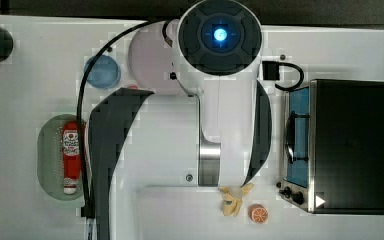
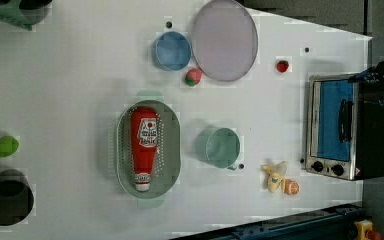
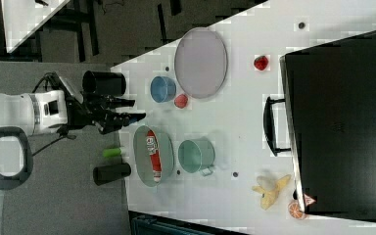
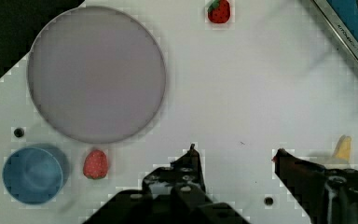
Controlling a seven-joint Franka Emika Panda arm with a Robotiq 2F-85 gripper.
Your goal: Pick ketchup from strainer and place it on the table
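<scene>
Ketchup (image 2: 143, 147): it lay flat along the length of the strainer (image 2: 172, 131), white cap toward the left view's bottom, label facing up
Strainer: pale green oval basket, it sat on the table (image 2: 70, 90) between the green mug (image 2: 222, 147) and open tabletop; in the top view it was at the top view's left, partly behind my arm
My gripper (image 4: 235, 151): jaws stood apart with nothing between them, bare table showing in the gap; in the right view it hung well off to the right view's left of the strainer
Handling, as I judged it: a small squeeze bottle, probably light, with soft walls that would give under pressure and a smooth skin that could slip
Where to take hold: across the red body just below the label, fingers straddling its narrow width, not the tapering neck or cap
Risk: the basket walls ran close beside the bottle, so my fingers needed to drop in clear of them
</scene>
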